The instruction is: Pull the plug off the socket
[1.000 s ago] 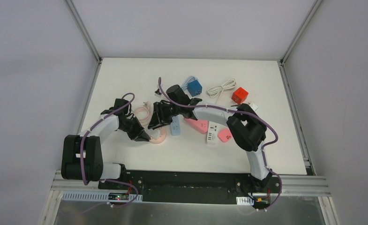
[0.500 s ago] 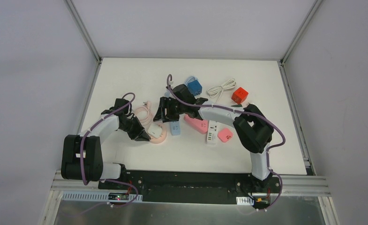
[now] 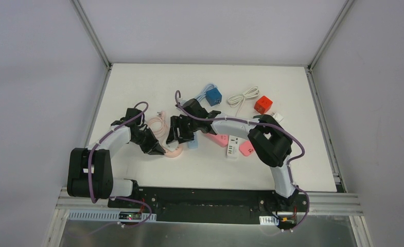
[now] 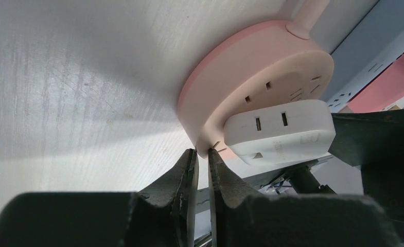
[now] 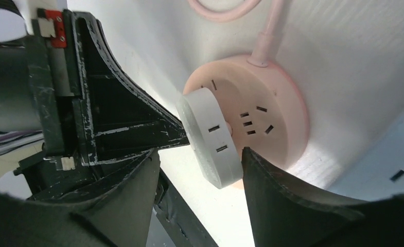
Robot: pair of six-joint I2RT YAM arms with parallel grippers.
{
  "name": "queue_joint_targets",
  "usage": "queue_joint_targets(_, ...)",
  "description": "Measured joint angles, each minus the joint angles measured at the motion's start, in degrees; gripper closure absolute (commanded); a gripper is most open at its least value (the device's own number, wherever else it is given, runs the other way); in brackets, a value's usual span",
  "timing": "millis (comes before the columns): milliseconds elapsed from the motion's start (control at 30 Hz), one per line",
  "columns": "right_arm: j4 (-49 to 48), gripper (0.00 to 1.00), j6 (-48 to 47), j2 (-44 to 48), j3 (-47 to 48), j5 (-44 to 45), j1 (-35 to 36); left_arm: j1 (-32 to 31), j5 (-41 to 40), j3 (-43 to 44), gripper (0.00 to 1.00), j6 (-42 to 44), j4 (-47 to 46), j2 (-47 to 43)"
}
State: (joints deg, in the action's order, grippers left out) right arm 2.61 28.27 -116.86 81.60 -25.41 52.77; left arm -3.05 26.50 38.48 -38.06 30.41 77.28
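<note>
White plug (image 5: 210,136) sits in round pink socket (image 5: 271,108). Jaws of right gripper (image 5: 199,154) part-open, straddling plug; left gripper (image 4: 202,159) jaws shut against socket rim. Plug likely rigid, smooth, light; grip its flat sides.

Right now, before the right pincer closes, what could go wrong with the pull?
1. The shut left pincer is only at the rim of the round pink plastic socket, so the socket may lift with the flat white plug.
2. The open right pincer straddles that plug off-centre; its grip may slip.
</note>
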Motion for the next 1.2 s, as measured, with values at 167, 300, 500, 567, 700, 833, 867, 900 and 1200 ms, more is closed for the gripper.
queue_joint_targets(167,1.31,0.75,-1.14,-1.03,0.79,-2.01,0.74,0.0,0.0,0.0,0.88,0.0,0.0,0.0)
queue_joint_targets(300,0.55,1.0,-2.05,-1.03,0.76,-2.6,0.66,0.11,-0.07,0.22,0.88,0.0,0.11,0.0)
queue_joint_targets(500,-1.27,1.0,-1.75,-0.96,0.2,-3.15,0.35,0.11,-0.7,0.63,0.88,0.02,-0.2,0.0)
queue_joint_targets(567,-3.78,1.0,-0.66,-0.94,-1.27,-4.39,-0.04,0.11,-1.03,0.63,0.88,0.02,-0.2,0.0)
queue_joint_targets(700,-9.66,1.0,2.05,-0.94,-4.63,-7.41,-1.09,0.07,-1.11,0.63,0.88,0.02,-0.24,0.02)
queue_joint_targets(833,-16.0,1.0,4.81,-0.94,-8.0,-9.9,-1.7,0.04,-1.11,0.63,0.88,0.0,-0.26,0.31)
queue_joint_targets(867,-18.03,1.0,5.66,-0.94,-9.07,-10.45,-1.86,0.04,-1.11,0.63,0.89,0.0,-0.24,0.35)
queue_joint_targets(900,-20.15,1.0,6.6,-0.94,-10.14,-11.08,-2.05,0.02,-1.11,0.63,0.89,0.0,-0.22,0.37)
queue_joint_targets(1200,-34.51,1.0,16.59,-0.96,-17.75,-14.62,-4.11,-0.39,-0.98,0.63,0.89,-0.22,-0.24,1.16)
